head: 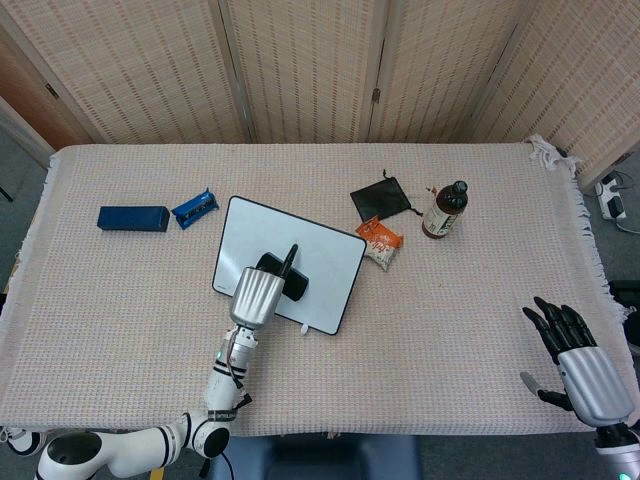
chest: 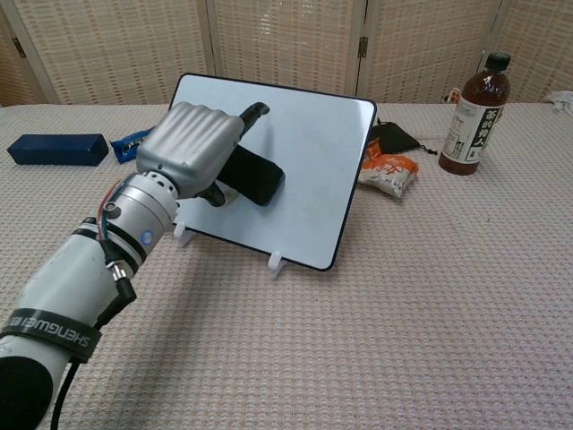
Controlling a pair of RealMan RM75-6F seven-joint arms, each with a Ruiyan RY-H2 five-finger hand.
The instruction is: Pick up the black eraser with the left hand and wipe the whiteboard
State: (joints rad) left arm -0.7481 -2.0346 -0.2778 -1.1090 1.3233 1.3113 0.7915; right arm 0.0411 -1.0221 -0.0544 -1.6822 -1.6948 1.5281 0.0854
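The left hand (chest: 191, 145) grips the black eraser (chest: 252, 176) and presses it against the face of the whiteboard (chest: 304, 152), a little left of the board's middle; one finger sticks up above the knuckles while the others curl over the eraser. The whiteboard leans back on small white feet (chest: 277, 262) on the woven tablecloth (chest: 403, 313).

Left of the whiteboard lie a small blue packet (head: 195, 208), just off its upper corner, and farther out a dark blue box (head: 133, 217). Right of the whiteboard, an orange snack packet (head: 380, 242) lies near its upper right corner, with a black drawstring pouch (head: 383, 197) behind it and a dark bottle (head: 444, 209) standing upright beyond those.

Well apart from the whiteboard, at the table's near right corner, the right hand (head: 583, 365) holds nothing, fingers spread.
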